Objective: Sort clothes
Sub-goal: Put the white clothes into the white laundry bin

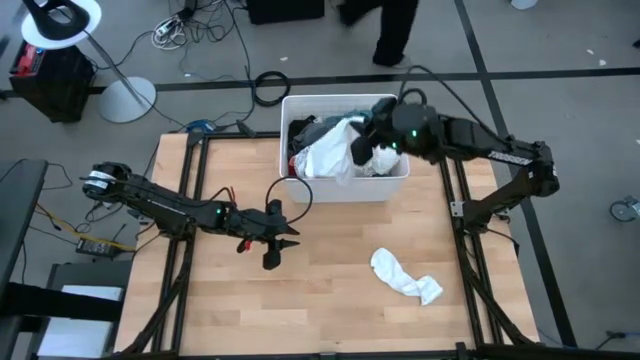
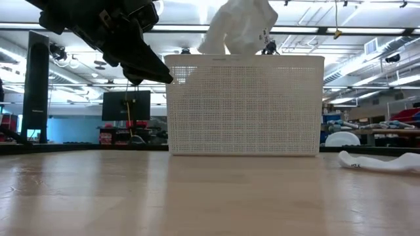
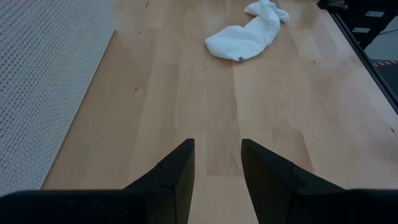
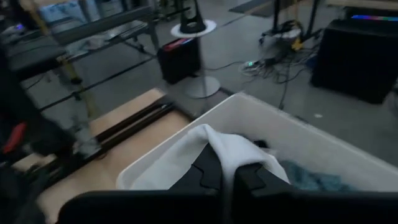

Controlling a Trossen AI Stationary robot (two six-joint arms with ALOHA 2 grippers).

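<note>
The right claw (image 1: 362,150) is closed on a white garment (image 1: 330,152) above the bin (image 1: 345,188) — already higher than the rim; next it must let go. The left claw (image 1: 272,243) waits open over the bench (image 1: 330,300), near a white sock (image 1: 405,276).

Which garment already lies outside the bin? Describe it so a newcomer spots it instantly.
Start at the white bin at the table's far edge, then look toward the near right part of the wooden table. There lies a white sock, alone and flat on bare wood, touched by neither gripper.
</note>
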